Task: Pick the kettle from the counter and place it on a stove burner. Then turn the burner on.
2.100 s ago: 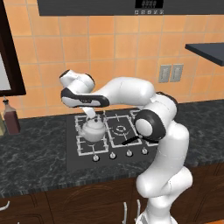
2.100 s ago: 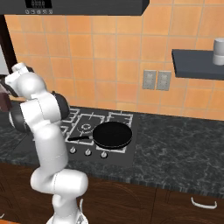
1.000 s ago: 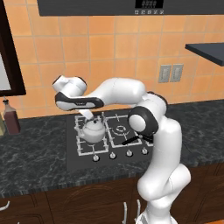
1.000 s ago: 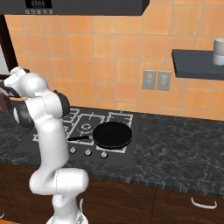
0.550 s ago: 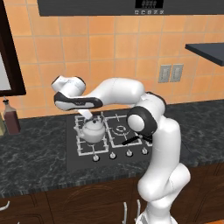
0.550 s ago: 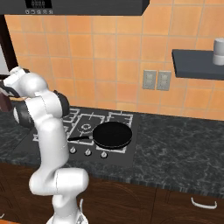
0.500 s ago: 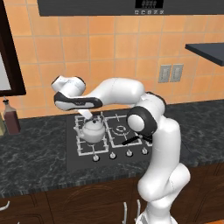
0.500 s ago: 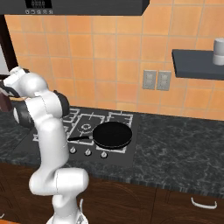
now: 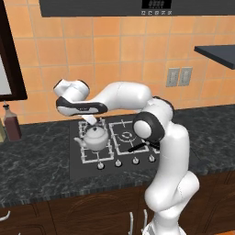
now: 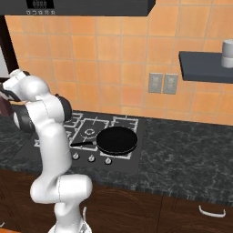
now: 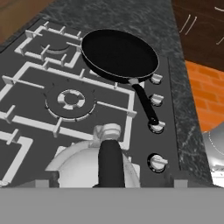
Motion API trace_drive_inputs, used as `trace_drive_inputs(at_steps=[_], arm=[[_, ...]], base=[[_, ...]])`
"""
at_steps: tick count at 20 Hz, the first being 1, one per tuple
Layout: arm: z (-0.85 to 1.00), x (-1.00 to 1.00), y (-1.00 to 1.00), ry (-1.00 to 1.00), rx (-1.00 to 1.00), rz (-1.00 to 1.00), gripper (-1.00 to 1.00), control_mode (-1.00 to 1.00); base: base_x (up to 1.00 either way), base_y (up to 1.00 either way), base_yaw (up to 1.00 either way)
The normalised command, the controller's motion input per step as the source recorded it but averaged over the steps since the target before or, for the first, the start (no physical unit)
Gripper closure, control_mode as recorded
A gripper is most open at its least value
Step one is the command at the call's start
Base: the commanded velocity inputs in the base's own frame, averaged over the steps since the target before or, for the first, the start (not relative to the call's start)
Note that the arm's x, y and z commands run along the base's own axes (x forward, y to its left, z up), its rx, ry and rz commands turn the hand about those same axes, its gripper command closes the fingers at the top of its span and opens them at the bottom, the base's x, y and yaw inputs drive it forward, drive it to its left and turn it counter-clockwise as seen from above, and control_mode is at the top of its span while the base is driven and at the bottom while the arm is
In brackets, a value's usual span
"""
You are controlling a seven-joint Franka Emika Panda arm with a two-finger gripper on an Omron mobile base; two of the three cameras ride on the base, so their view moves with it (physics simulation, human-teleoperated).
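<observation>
1. Kettle (image 9: 95, 138) sits on the front-left burner (image 9: 97, 149) of the cooktop (image 11: 26, 103), off the counter (image 9: 36, 174); placing looks done.
2. Gripper (image 9: 93, 121) is right above the kettle handle, jaws spread, holding nothing.
3. Next, as I judge it: lift clear, go to the front knobs (image 11: 157, 162), turn the one for that burner. Which knob that is, can't tell.
4. Pan (image 11: 119, 54) sits on the far side of the cooktop; its handle points toward the knob row.
5. No readable labels; the overhead display (image 9: 156, 4) is too small to read.

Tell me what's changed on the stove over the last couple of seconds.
The gripper lowered the kettle onto the front-left stove burner, then opened its jaws and let go of the handle. The kettle now stands on the grate by itself. The frying pan, knobs and brown bottle have not moved.
</observation>
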Motion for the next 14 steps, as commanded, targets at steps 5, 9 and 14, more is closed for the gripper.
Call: trace_drive_inputs(at_steps=[5, 9, 14], arm=[[0.58, -0.08, 0.00, -0.01, 0.00, -0.03, -1.00, -1.00], [0.58, -0.22, -0.04, 0.00, 0.02, -0.02, -1.00, -1.00], [0.25, -0.75, -0.27, 0.00, 0.14, -0.01, -1.00, -1.00]], base=[[0.00, 0.00, 0.00], [0.00, 0.00, 0.00], [0.00, 0.00, 0.00]])
